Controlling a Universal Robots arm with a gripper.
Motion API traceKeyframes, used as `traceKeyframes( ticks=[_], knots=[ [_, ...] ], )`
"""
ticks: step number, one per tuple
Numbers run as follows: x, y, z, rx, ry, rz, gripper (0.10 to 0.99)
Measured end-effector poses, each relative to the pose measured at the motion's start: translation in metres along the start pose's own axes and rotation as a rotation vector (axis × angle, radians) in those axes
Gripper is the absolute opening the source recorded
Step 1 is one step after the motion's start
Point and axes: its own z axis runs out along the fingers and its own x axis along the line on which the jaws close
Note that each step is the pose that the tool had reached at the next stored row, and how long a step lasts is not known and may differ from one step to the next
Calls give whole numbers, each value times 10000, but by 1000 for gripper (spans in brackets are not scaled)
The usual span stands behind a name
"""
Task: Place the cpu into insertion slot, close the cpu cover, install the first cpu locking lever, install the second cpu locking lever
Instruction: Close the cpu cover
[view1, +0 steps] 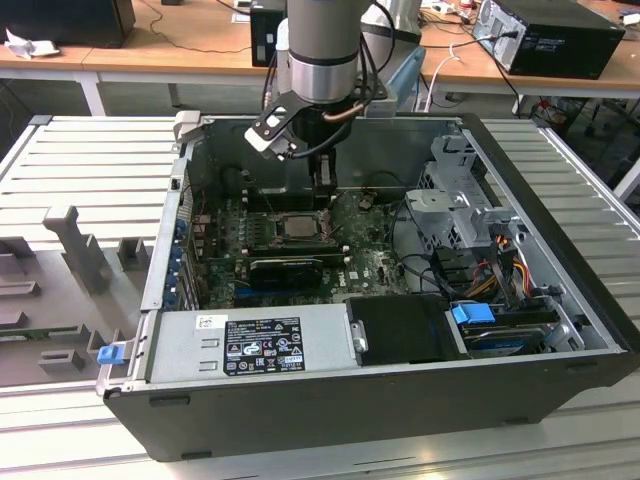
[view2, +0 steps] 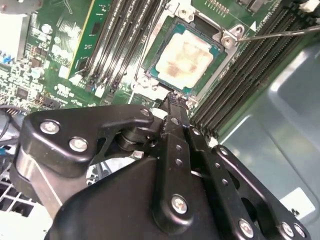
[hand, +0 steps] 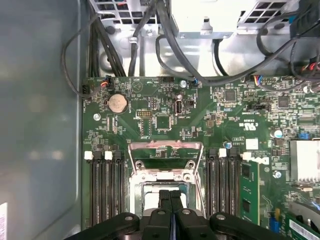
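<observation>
Just beside the insertion slot (view2: 227, 41), my gripper (view2: 173, 97) hangs with its fingers pressed together on nothing. The cpu (view2: 184, 56) lies seated inside that slot. I judge a skewed descent could scrape the tips across its face or the slot's rim.

Ribbed grey workbench (view1: 80, 160), open computer case (view1: 350, 412) lying on it, grey fixture blocks (view1: 75, 242) beside
</observation>
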Motion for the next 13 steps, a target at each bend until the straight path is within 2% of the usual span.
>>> traceKeyframes(
  ticks=[2, 7, 13],
  knots=[
    [1, 2, -40, 0, 0, 0, 106],
    [1, 38, -52, 0, 1, -1, 106],
    [3, 46, -123, 0, 1, -1, 106]
  ],
)
